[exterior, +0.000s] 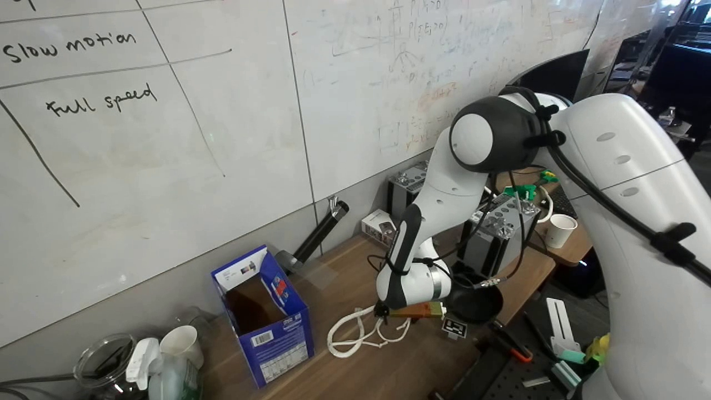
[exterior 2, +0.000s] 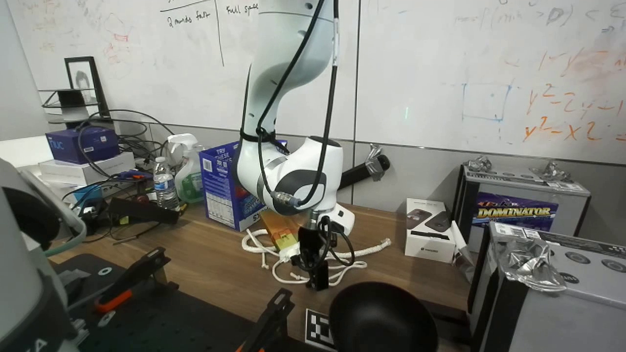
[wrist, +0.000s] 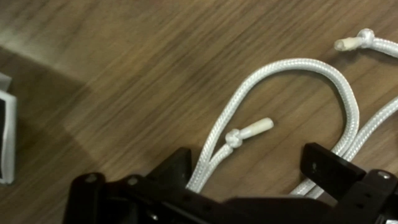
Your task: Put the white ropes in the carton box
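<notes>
Black, blocky and hard-edged, our two-fingered tool fills the near edge of the wrist view, its fingers spread wide and grasping nothing. Between and beneath them run the loosely looped, braided white ropes: a doubled strand passes just beside one finger, and another pair goes under the opposite one. We cannot tell whether the fingers touch the cord. The ropes lie on the brown wood-grain tabletop, and in both exterior views our tool stands low over their coils. Near them, partly hidden, is a flat orange-and-yellow slab of a material we cannot make out. Farther out, apart from the coils, the upright blue cardboard box with white printed labels stands with its flaps raised; no cord shows in what we see of its brown inside. By our judgement the reach is nearly done, and the putting-in has not begun. Left to us: pinch enough strands that no loop trails, lift, carry them over the blue walls, lower and let go.
</notes>
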`<state>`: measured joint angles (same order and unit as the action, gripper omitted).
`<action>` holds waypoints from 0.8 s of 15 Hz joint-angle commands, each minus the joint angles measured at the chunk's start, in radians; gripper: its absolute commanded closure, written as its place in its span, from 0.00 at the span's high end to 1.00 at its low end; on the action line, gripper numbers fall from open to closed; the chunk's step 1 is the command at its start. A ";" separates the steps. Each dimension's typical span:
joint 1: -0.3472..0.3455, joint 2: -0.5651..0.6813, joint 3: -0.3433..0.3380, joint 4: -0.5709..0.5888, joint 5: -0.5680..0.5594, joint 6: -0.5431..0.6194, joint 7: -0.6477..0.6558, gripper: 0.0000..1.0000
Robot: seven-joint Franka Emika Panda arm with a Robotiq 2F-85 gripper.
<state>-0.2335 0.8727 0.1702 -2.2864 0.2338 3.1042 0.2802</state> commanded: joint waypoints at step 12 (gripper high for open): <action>-0.138 -0.010 0.141 -0.035 0.002 0.175 -0.048 1.00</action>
<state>-0.3224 0.8740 0.2714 -2.2952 0.2338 3.2264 0.2453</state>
